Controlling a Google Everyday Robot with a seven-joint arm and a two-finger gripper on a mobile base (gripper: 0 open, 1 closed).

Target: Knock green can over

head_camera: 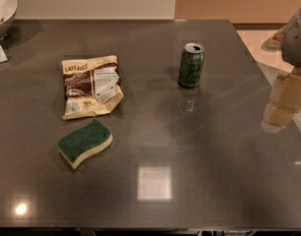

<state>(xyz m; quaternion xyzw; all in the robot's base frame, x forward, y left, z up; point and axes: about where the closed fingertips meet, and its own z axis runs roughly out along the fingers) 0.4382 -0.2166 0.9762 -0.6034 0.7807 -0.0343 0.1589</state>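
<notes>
Only one camera view here. The green can (191, 65) stands upright on the dark table (204, 151), toward the far right part, well apart from the snack bag (90, 86) and the sponge (85, 142) on the left. The gripper (284, 102) hangs at the right edge of the view, off to the can's right and not touching it. Its fingers are apart. Looks like the approach step to me: next it needs to swing left and push the can near its top.

tool (281, 109): far right, partly cut off by edge | bowl (8, 19): top-left corner, mostly cut off
</notes>
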